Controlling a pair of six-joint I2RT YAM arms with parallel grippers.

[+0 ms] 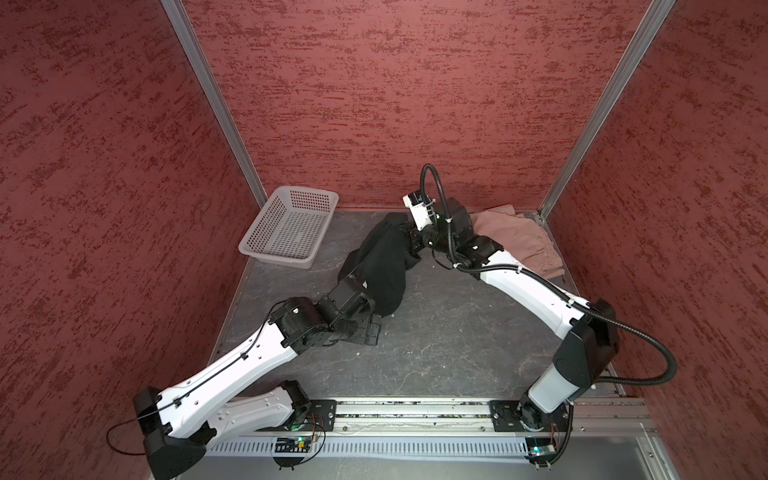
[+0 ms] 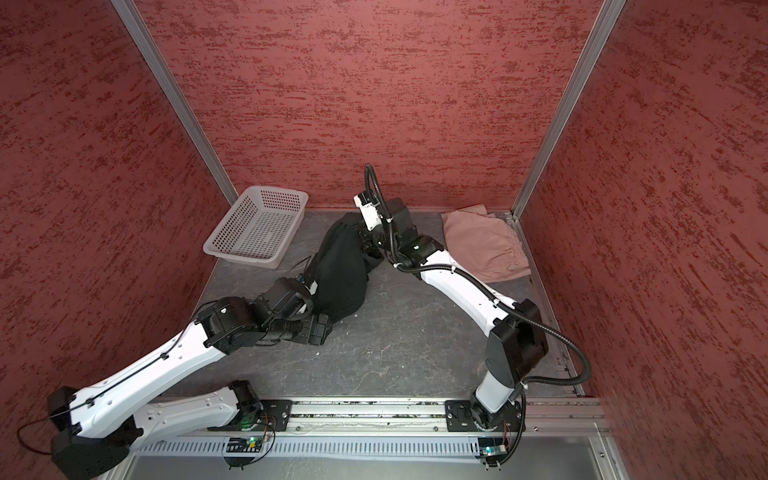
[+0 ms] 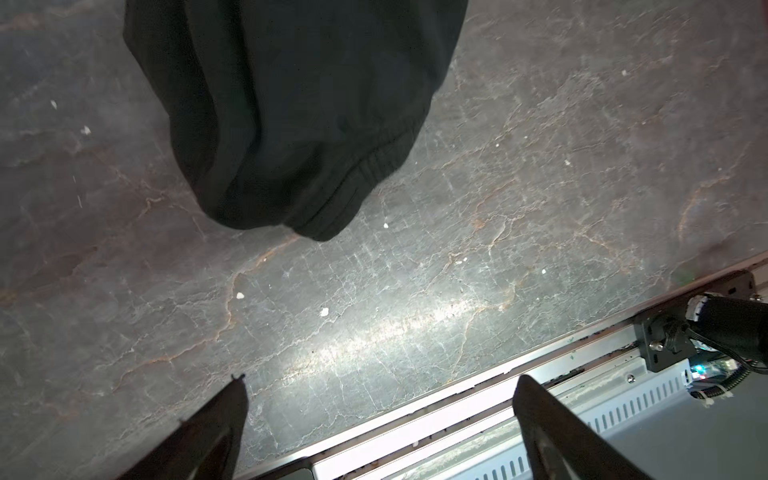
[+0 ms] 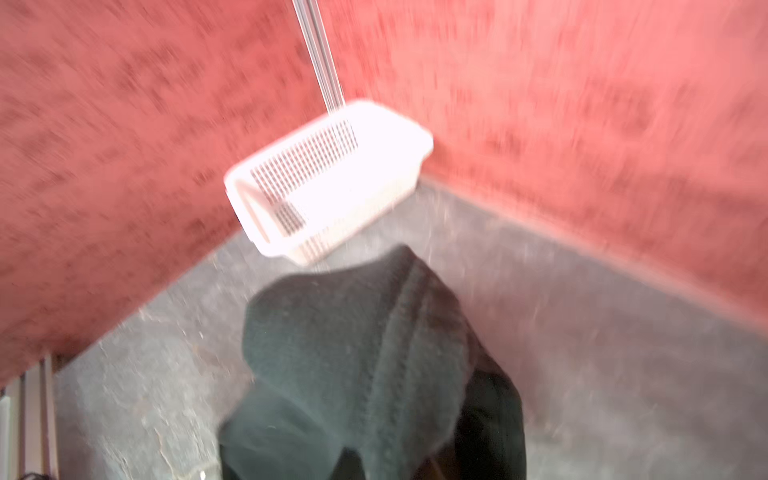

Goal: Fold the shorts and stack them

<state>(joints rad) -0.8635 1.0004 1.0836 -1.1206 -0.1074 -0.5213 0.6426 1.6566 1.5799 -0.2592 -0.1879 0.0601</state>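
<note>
Upper left of centre in both top views: white basket (image 1: 309,199), empty as far as can be seen, apart from the cloth.

Left of centre: left gripper (image 3: 380,380) well above the dark table (image 1: 436,340). The left wrist view shows its fingers spread wide with nothing between them: released. It sits just beside the lower end of the black shorts (image 1: 382,266), pointing toward the front rail rather than at the cloth.

Centre: the black pair is bunched into a long drape running from upper centre down toward the left claw. Its ribbed elastic band shows at the low end in the left wrist view. That end looks to be at or barely above the table; cannot tell which.

Right of centre: right gripper (image 1: 409,237) clenched on the upper end of the black pair and carrying it. The right wrist view is blurred, and the fingers are hidden by fabric.

Upper right corner of the table: pink shorts (image 2: 482,245), flat against the back wall, partly behind the right arm. They appear already folded.

Step in hand, judged: the black pair is picked up but not yet spread.

Next move calls for the left claw to turn toward the cloth and take the hanging banded end. Both arms can then pull it taut and lay it flat. Risk: pinching several layers of the bunch.
</note>
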